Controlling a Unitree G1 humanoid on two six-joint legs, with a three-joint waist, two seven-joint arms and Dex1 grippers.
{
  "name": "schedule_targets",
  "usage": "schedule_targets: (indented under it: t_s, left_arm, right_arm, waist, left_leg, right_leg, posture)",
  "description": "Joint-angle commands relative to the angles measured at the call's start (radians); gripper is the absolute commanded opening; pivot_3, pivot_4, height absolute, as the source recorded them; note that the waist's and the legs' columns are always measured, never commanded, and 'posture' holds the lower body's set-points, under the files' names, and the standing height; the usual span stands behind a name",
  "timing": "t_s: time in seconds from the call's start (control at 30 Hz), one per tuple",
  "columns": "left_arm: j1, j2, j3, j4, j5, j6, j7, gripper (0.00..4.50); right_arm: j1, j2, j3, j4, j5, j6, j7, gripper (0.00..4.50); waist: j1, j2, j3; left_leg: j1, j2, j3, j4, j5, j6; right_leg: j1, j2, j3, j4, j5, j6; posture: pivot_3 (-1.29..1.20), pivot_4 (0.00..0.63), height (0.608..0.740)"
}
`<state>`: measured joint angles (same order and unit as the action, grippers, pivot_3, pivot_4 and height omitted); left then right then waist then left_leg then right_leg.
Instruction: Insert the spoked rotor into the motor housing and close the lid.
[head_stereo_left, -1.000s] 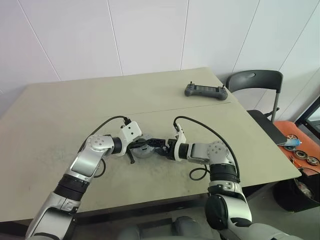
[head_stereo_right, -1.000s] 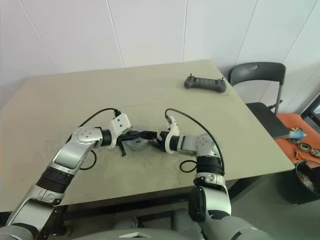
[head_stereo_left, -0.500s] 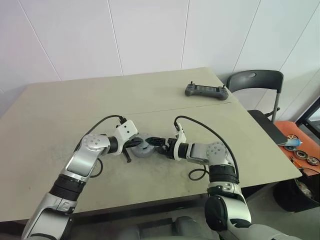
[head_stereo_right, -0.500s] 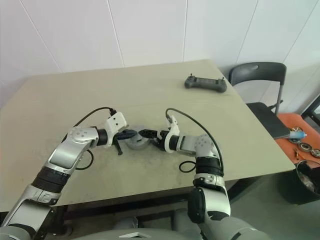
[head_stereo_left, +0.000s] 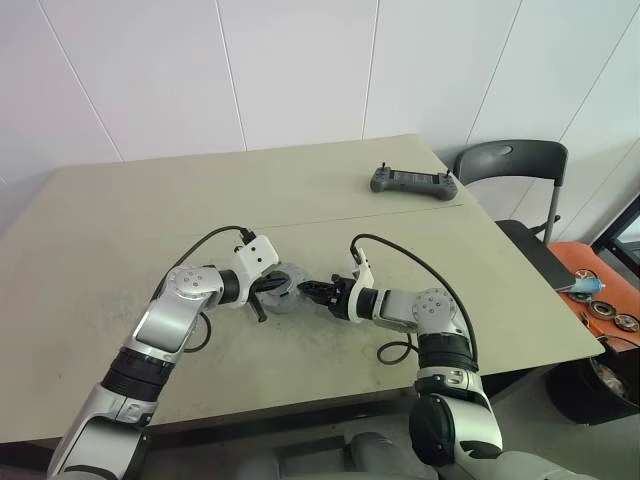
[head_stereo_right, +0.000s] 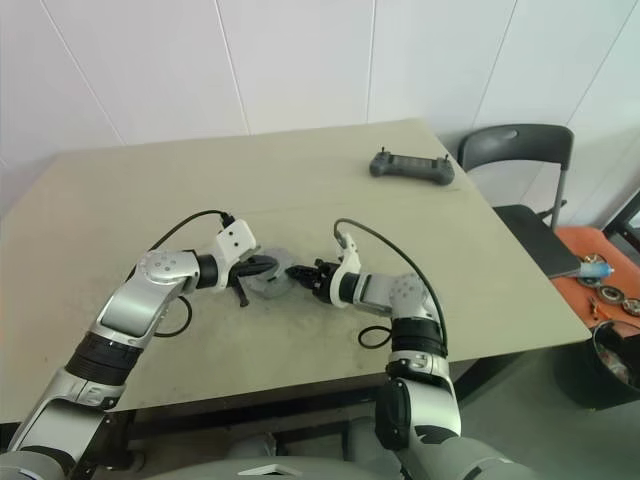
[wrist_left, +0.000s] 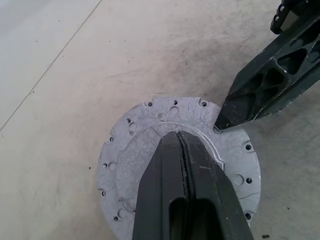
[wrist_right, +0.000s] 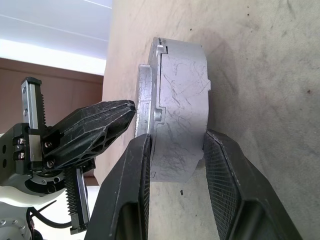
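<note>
Your right gripper (wrist_right: 172, 165) straddles the lid (wrist_right: 177, 110) on the motor housing edgewise, jaws part-open, barely touching. Your left gripper (wrist_left: 184, 150), clamped shut and empty, presses the lid's top. Squeeze off-centre and the stack could skid on the table (head_stereo_left: 120, 220). Beyond it: remote (head_stereo_left: 412, 182), chair (head_stereo_left: 510, 160).

Desk (head_stereo_left: 120, 230): beige top, scuffed and dusty, a straight seam running across it. Lying directly on it: one round grey metal motor housing (head_stereo_left: 283, 292) with its lid (wrist_left: 150, 130) on top, near the front middle; one dark handheld controller (head_stereo_left: 411, 182) with two short antennas, near the far right corner, well apart from the housing.
</note>
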<state>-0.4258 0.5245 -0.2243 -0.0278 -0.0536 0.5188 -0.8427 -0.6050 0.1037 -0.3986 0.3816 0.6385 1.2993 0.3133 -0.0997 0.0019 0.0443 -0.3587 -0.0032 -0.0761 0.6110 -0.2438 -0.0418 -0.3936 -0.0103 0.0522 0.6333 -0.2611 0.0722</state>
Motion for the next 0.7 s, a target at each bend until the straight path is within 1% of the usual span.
schedule_targets:
  t_s: [0.03, 0.13, 0.2, 0.23, 0.33, 0.43, 0.57, 0.7]
  left_arm:
    - [-0.015, -0.010, 0.011, -0.002, 0.019, -0.041, 0.047, 0.00]
    - [-0.060, -0.036, 0.054, 0.057, 0.046, -0.126, 0.142, 0.00]
    - [-0.102, -0.046, 0.099, 0.142, 0.036, -0.189, 0.185, 0.00]
    - [-0.126, -0.041, 0.130, 0.201, 0.020, -0.227, 0.195, 0.00]
    - [-0.207, -0.059, 0.277, 0.501, -0.068, -0.395, 0.248, 0.00]
    - [-0.249, -0.093, 0.356, 0.668, -0.126, -0.487, 0.247, 0.00]
    - [-0.265, -0.130, 0.433, 0.769, -0.199, -0.523, 0.210, 0.00]
    - [-0.271, -0.171, 0.526, 0.820, -0.304, -0.471, 0.220, 0.00]
  right_arm:
    - [-0.038, 0.027, 0.011, -0.020, 0.054, -0.010, 0.027, 1.18]
    - [-0.036, 0.026, 0.017, -0.023, 0.054, -0.014, 0.033, 1.18]
    - [-0.035, 0.026, 0.019, -0.024, 0.055, -0.015, 0.032, 1.18]
    - [-0.034, 0.027, 0.019, -0.024, 0.056, -0.016, 0.030, 1.18]
    - [-0.034, 0.027, 0.018, -0.015, 0.054, -0.022, 0.026, 1.18]
    - [-0.034, 0.032, 0.001, -0.013, 0.066, -0.040, 0.024, 1.18]
    - [-0.044, 0.039, -0.048, 0.000, 0.089, -0.086, 0.011, 1.18]
    - [-0.056, 0.046, -0.081, 0.020, 0.108, -0.148, -0.007, 1.18]
  waist:
    - [0.000, 0.000, 0.000]
    - [0.005, -0.001, 0.001]
    - [0.006, -0.001, 0.002]
    - [0.006, -0.001, 0.002]
    - [0.003, -0.001, 0.002]
    - [0.005, -0.001, 0.001]
    - [0.025, -0.002, 0.001]
    - [0.034, -0.003, 0.001]
  left_leg:
    - [0.000, 0.000, 0.000, 0.000, 0.000, 0.000]
    - [-0.001, 0.000, 0.000, 0.000, 0.000, 0.000]
    - [-0.002, 0.000, -0.001, 0.001, 0.000, 0.000]
    - [-0.003, 0.000, -0.001, 0.001, 0.000, 0.000]
    - [-0.007, -0.001, -0.001, 0.001, 0.000, 0.000]
    - [-0.010, -0.001, -0.001, 0.001, 0.000, 0.000]
    - [-0.016, -0.002, -0.002, 0.002, 0.000, 0.000]
    - [-0.016, -0.002, -0.002, 0.003, 0.000, 0.000]
  right_leg:
    - [0.000, 0.000, 0.000, 0.000, 0.000, 0.000]
    - [0.000, 0.000, 0.000, 0.000, 0.000, 0.000]
    - [-0.001, 0.000, 0.000, 0.000, 0.000, 0.000]
    - [-0.002, 0.000, 0.000, 0.000, 0.001, 0.001]
    - [-0.006, 0.000, 0.000, 0.000, 0.002, 0.003]
    - [-0.008, 0.000, 0.000, 0.000, 0.002, 0.003]
    - [-0.012, -0.002, -0.001, -0.001, 0.005, 0.000]
    - [-0.011, -0.002, -0.001, -0.001, 0.005, -0.001]
  posture:
    - [0.00, 0.000, 0.740]
    - [0.00, 0.000, 0.740]
    - [0.00, 0.000, 0.740]
    - [0.00, 0.000, 0.740]
    - [0.00, 0.000, 0.740]
    - [0.00, 0.000, 0.740]
    - [0.00, 0.000, 0.740]
    - [0.00, 0.000, 0.740]
